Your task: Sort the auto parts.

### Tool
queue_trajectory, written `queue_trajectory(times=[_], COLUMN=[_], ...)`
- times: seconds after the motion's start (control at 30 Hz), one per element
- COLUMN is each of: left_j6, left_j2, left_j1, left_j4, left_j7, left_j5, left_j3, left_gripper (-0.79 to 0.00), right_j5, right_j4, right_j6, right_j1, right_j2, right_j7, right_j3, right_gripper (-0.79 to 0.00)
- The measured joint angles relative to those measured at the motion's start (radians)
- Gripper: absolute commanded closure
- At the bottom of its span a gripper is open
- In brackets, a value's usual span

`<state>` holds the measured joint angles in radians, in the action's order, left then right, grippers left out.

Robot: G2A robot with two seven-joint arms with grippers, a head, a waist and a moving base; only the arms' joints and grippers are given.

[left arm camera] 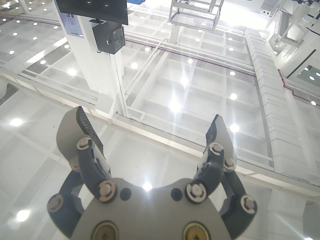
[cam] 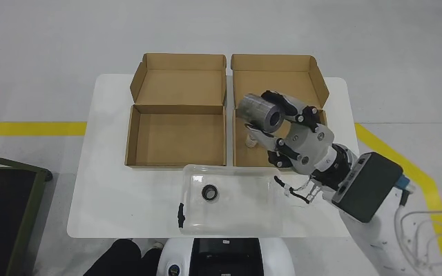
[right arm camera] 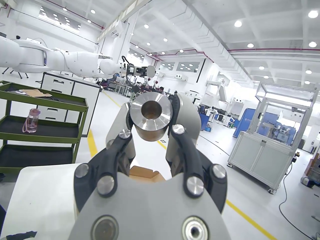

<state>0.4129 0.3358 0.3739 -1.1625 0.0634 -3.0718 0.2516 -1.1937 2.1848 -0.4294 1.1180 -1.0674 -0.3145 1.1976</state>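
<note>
My right gripper [cam: 266, 114] is shut on a large metal cylinder [cam: 260, 111] with a bore through it, held in the air above the right cardboard box [cam: 314, 83]. The right wrist view looks along the gripper [right arm camera: 151, 116] at the cylinder's shiny end face [right arm camera: 150, 118], clamped between both fingers. A small pale part [cam: 251, 141] lies in the right box under the arm. A dark ring-shaped part [cam: 210, 192] sits in the clear plastic tray [cam: 235, 217] at the table's front. My left gripper [left arm camera: 150, 128] points up at the ceiling, open, with nothing between its fingers.
The left cardboard box [cam: 176, 138] stands open beside the right one, flaps folded back. Both boxes and the tray sit on a white table [cam: 103, 172]. A green cart [right arm camera: 42, 123] with a pink bottle stands off the table's side.
</note>
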Motion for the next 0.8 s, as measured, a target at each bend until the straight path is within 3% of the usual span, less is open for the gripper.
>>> queue_trajectory(times=[0.47, 0.8], left_j6=[0.0, 0.0], left_j2=[0.0, 0.0], left_j1=[0.0, 0.0], left_j4=[0.0, 0.0], left_j7=[0.0, 0.0], left_j5=[0.0, 0.0], left_j3=[0.0, 0.0], left_gripper=[-0.785, -0.785], right_j5=[-0.013, -0.047], right_j4=[-0.023, -0.143], right_j6=[-0.038, -0.073], right_j1=[0.018, 0.033], right_j2=[-0.009, -0.022], right_j7=[0.021, 0.107], right_j3=[-0.001, -0.104], right_gripper=[0.0, 0.0])
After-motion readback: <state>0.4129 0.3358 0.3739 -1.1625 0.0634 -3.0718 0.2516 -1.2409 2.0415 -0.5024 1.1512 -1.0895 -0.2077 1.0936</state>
